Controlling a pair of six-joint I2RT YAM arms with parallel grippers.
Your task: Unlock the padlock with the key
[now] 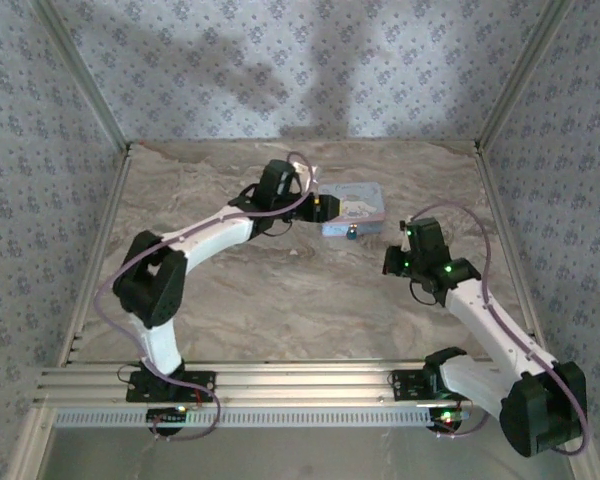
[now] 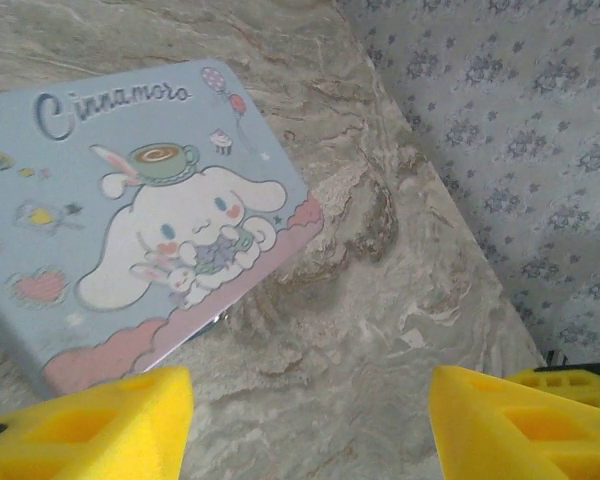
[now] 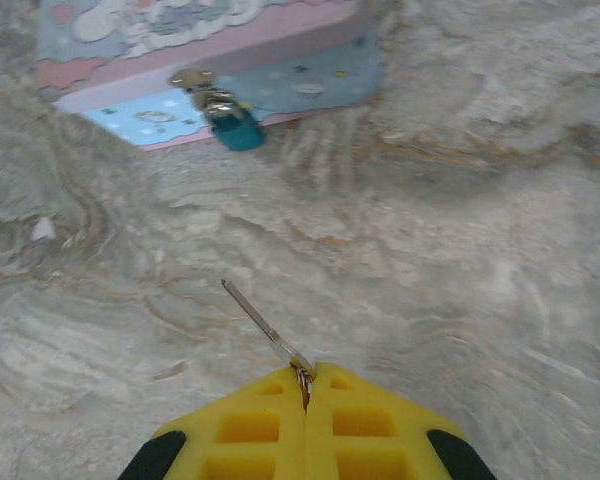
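The right claw (image 3: 307, 383) clamps the key (image 3: 263, 322) near the padlock (image 3: 240, 131) hanging on the tin (image 3: 310, 80), while the left claw (image 2: 310, 405) gapes apart.

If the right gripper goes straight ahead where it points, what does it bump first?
Probably the front of the tin, near the padlock; the key in the right gripper leads. Depth is unclear.

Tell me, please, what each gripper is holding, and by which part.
The right gripper is shut on the key, pinching its head end, blade pointing out. The left gripper is open and empty.
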